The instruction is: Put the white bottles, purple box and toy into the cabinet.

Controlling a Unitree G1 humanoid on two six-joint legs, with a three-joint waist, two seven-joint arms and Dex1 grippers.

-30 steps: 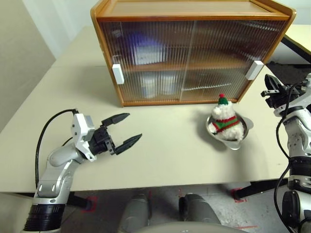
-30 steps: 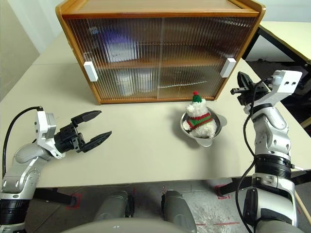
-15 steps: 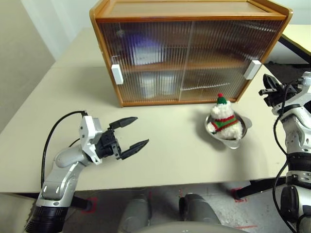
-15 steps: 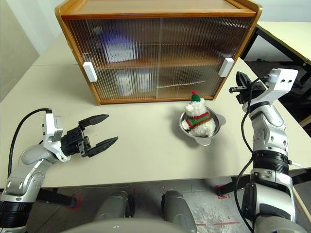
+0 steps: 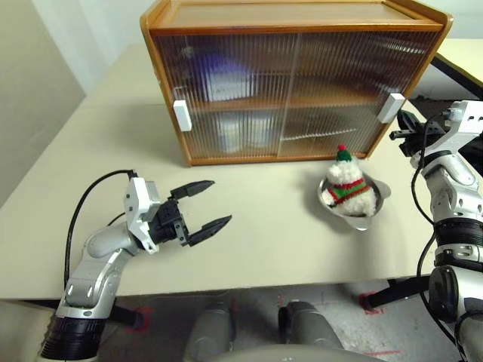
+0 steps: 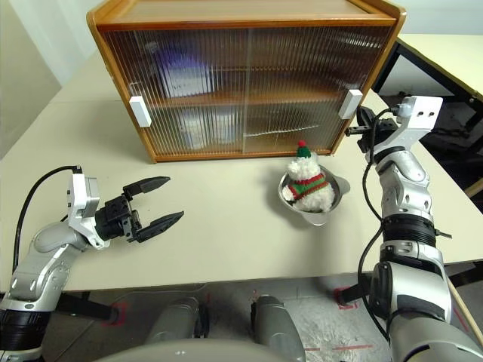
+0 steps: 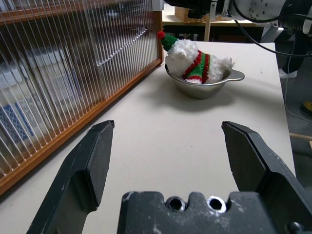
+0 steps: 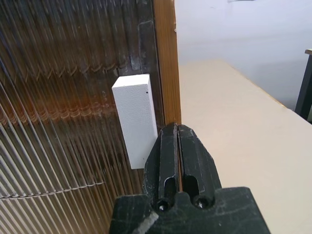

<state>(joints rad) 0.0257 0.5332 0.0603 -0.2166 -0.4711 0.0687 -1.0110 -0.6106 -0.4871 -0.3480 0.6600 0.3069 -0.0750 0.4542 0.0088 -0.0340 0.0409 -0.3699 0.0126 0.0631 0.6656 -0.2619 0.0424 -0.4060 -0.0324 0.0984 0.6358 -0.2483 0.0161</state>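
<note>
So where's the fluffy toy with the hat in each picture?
Left eye view: toy right of middle, in the steel bowl.
Right eye view: toy in the bowl, right of centre.
Left wrist view: toy near the top.
Right wrist view: not there.
Landmark: the cabinet.

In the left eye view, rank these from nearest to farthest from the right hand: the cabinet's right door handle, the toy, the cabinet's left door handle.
From the right hand, fingers shut:
1. Right door handle, just beside the fingertips at the cabinet's right edge.
2. Toy, sitting in the steel bowl on the table, in front of the cabinet's right half.
3. Left door handle, at the cabinet's far left edge.
</note>
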